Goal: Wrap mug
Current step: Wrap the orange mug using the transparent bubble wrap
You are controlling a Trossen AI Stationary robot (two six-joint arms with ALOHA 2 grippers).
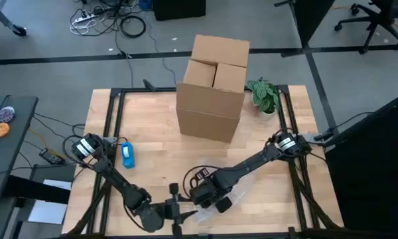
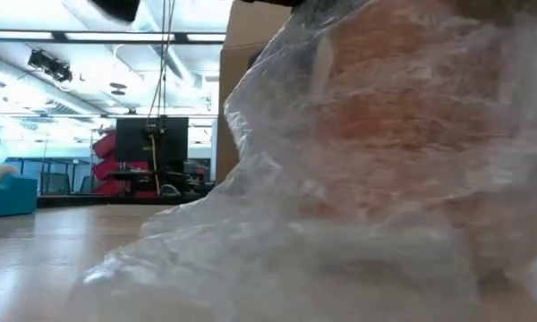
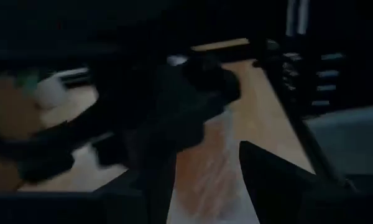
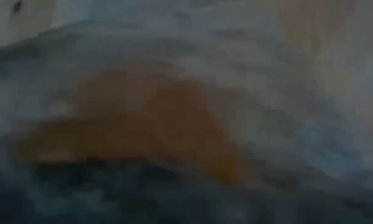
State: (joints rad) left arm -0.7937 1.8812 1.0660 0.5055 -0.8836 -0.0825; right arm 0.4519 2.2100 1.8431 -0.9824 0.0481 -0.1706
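Cardboard box (image 1: 212, 86); plant (image 1: 264, 95) beside; blue obj (image 1: 127, 155) on table (image 1: 152, 126)

Box (image 1: 212, 89) at table (image 1: 152, 126) rear; plant (image 1: 264, 95) right of it; wrapped mug (image 2: 385, 116) near front edge.

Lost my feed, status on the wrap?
Both grippers, left and right, at the near edge. Orange mug under bubble wrap. Cardboard box well behind.

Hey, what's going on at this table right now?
Two robot arms are wrapping an orange mug in clear bubble wrap at the table's near edge. The right hand is pressed down on the bundle, and the left hand sits close beside it. A cardboard box stands farther back on the table.
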